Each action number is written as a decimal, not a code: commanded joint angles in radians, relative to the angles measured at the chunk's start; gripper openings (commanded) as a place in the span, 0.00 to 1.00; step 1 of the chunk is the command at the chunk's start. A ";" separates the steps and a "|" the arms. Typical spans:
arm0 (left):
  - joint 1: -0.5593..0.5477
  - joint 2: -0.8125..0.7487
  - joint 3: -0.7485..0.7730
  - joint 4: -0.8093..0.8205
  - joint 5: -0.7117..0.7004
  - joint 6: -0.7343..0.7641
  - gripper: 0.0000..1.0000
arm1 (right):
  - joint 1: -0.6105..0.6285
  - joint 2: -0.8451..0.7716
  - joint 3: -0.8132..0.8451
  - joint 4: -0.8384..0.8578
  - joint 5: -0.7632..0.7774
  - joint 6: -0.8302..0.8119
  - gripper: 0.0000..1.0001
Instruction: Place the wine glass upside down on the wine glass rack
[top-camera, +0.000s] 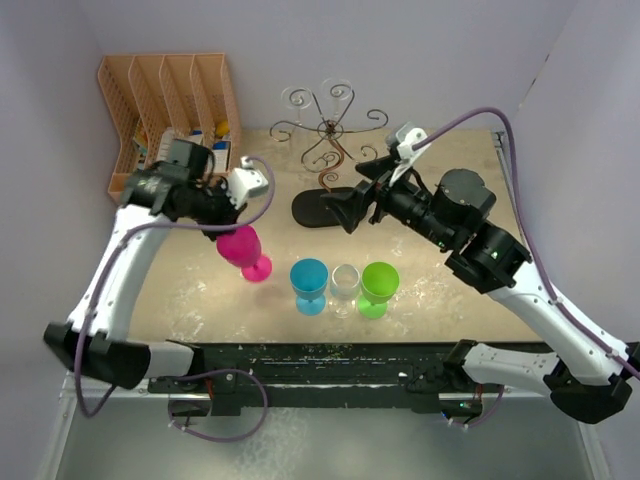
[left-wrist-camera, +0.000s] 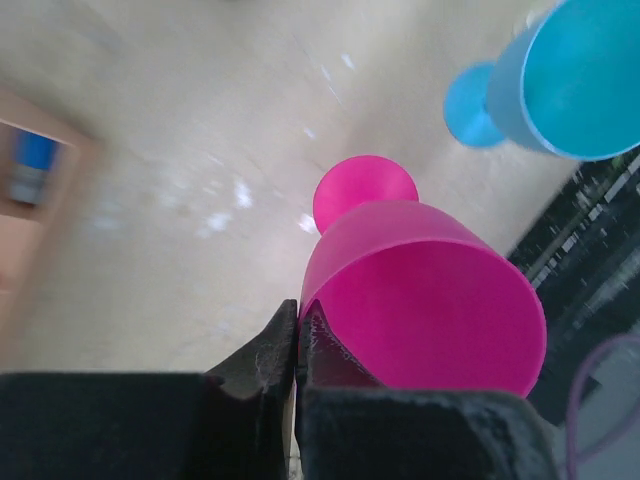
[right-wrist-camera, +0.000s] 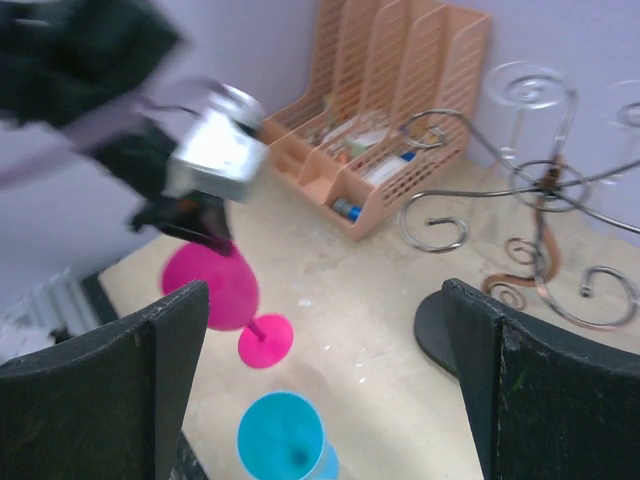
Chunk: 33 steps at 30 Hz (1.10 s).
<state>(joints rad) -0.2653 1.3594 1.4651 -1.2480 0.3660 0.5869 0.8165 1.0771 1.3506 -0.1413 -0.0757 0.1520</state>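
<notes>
While my left gripper (left-wrist-camera: 298, 325) pinches the pink wine glass (top-camera: 240, 246) by its rim at centre left, foot tilted lower right, the wine glass rack (top-camera: 328, 135) stands upper right of it, nearer my spread right gripper (top-camera: 355, 210).

The wine glass rack (top-camera: 327, 135) is thin, mostly silvery wire on a flat black base (top-camera: 318, 209). Left of the rack, the slotted organizer (top-camera: 165, 95) is peach. In front of the rack are a magenta wine glass (top-camera: 243, 250), a sky-blue glass (top-camera: 309, 283), a clear glass (top-camera: 345, 288) and a lime-green glass (top-camera: 379, 287). The tabletop (top-camera: 429, 254) is beige, mottled with whitish flecks. The left gripper (left-wrist-camera: 298, 330) and right gripper (right-wrist-camera: 325, 300) are black.
</notes>
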 joint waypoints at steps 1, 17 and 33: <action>-0.005 -0.199 0.246 -0.067 -0.011 0.100 0.00 | -0.021 -0.050 -0.001 0.133 0.277 0.099 1.00; -0.005 -0.396 0.214 1.071 0.280 0.317 0.00 | -0.401 0.018 -0.077 0.603 -0.218 0.652 1.00; -0.211 -0.334 -0.378 2.215 0.372 0.744 0.00 | -0.401 0.118 -0.179 1.259 -0.288 0.859 0.78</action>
<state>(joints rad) -0.4133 1.0481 1.1530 0.7376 0.7261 1.1385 0.4171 1.1301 1.1511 0.8371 -0.3096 0.9215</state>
